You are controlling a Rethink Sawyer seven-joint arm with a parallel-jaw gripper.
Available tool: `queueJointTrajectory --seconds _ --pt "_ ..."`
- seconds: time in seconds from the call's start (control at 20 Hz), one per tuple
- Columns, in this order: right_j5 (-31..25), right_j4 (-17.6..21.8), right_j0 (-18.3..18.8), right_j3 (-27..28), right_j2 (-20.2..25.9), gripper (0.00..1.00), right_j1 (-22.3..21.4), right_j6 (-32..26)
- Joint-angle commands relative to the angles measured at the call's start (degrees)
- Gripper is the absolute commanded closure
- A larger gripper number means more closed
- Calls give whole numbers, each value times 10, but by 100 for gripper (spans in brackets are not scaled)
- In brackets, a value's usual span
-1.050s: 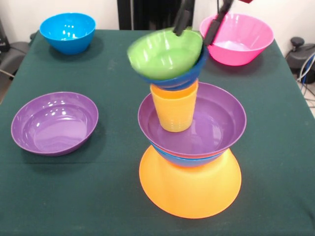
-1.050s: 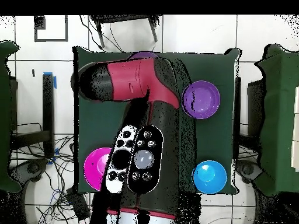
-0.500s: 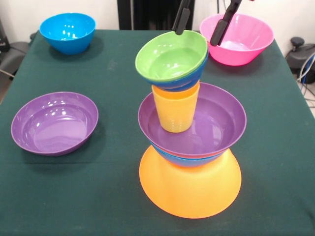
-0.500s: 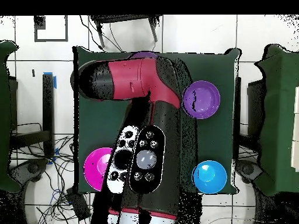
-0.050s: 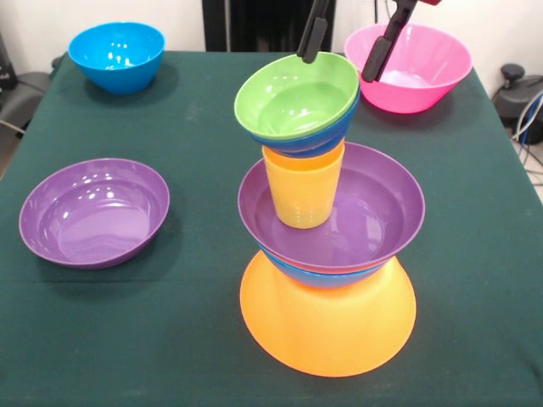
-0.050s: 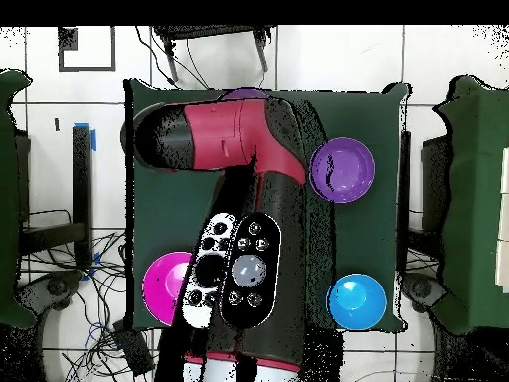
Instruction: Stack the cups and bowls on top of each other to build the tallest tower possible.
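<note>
Black pincer (image 5: pixel 346 52) spread wide above green bowl (image 5: pixel 294 95).

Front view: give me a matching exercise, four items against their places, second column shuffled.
Items:
1. green bowl
2. yellow cup
3. pink bowl
4. tool

Places:
A. alone on the table, behind the tower
B. open, just above the tower's top
C. topmost, nested in a blue bowl
D. standing inside the stacked purple bowl

Pairs: 1-C, 2-D, 3-A, 4-B
</note>
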State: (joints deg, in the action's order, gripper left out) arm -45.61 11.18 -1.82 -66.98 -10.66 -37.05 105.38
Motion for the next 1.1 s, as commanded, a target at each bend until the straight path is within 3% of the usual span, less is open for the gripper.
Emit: queueJointTrajectory --seconds 0.05,0.45,1.1 --pt "-43 -12 9 -47 60 0 22 7" --pt "-52 -38 33 -65 83 0 -3 -23" --pt "-86 -29 112 -14 138 0 -7 -120"
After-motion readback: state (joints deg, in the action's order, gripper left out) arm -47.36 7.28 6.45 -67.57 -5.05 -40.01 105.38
